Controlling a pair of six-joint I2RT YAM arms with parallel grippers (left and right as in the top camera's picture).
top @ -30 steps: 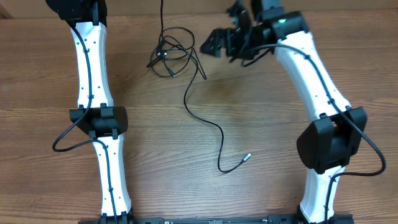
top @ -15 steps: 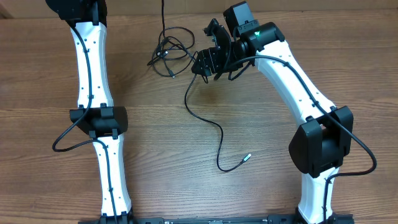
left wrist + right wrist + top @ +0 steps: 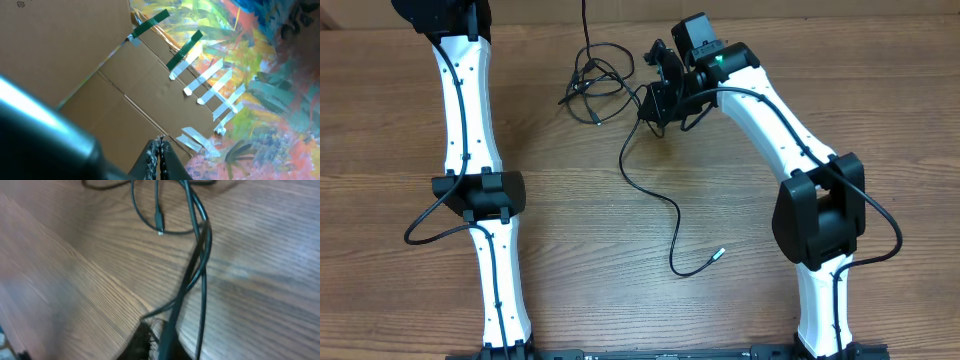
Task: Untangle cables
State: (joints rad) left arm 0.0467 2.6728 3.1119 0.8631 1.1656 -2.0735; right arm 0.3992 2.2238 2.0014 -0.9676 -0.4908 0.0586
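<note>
Overhead: right hand (image 3: 656, 104) tight on the cables (image 3: 592, 80), arm (image 3: 770, 112) far forward.

White-shelled left arm (image 3: 470, 110) and right arm (image 3: 772, 118) carry black elbow joints (image 3: 818, 215), dark screws (image 3: 448, 75) and thin black wiring (image 3: 425, 225); a green light (image 3: 719, 58) glows behind the black right gripper (image 3: 656, 98).

The cables (image 3: 588, 84) bunch at the right claw (image 3: 655, 100), one cord trailing down the worktop (image 3: 570, 200). Wood between it and the left arm (image 3: 468, 110) lies open.
</note>
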